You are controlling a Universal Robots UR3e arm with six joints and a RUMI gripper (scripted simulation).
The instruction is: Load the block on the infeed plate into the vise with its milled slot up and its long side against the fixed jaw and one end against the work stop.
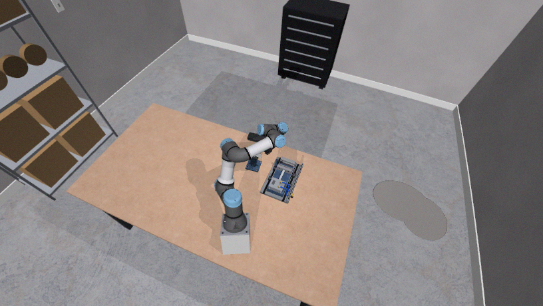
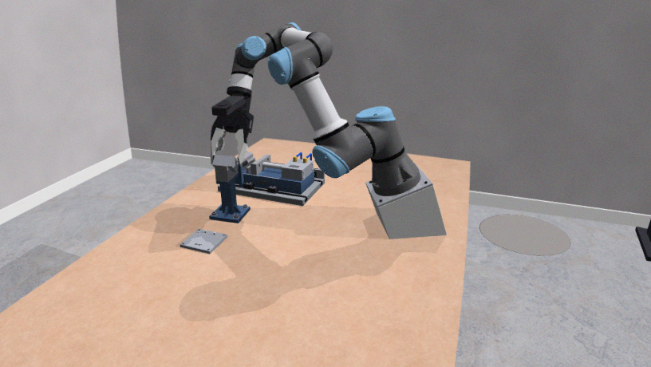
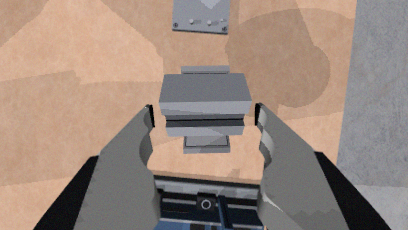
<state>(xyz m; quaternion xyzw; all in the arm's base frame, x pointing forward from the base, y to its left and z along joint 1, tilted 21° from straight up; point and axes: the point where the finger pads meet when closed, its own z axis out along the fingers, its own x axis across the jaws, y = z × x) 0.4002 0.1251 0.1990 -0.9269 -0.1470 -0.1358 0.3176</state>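
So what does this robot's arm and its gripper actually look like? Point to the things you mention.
The arm [image 1: 227,171] [image 2: 319,104] has white tubes, dark grey rounded joints and light blue round caps, with black rings at some joins. The gripper [image 2: 228,157] [image 3: 204,105] has a black body and two grey fingers, broad at the bottom of the wrist view and tapering to dark narrow tips, their inner edges scalloped.

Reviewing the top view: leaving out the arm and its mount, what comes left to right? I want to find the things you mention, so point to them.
Grey metal shelf rack [image 1: 51,67] → square blue foot plate [image 1: 251,167] [image 2: 230,217] → blue-and-grey vise [image 1: 277,184] [image 2: 296,182] [image 3: 172,225] → grey rounded floor patch [image 1: 410,211] [image 2: 524,234].
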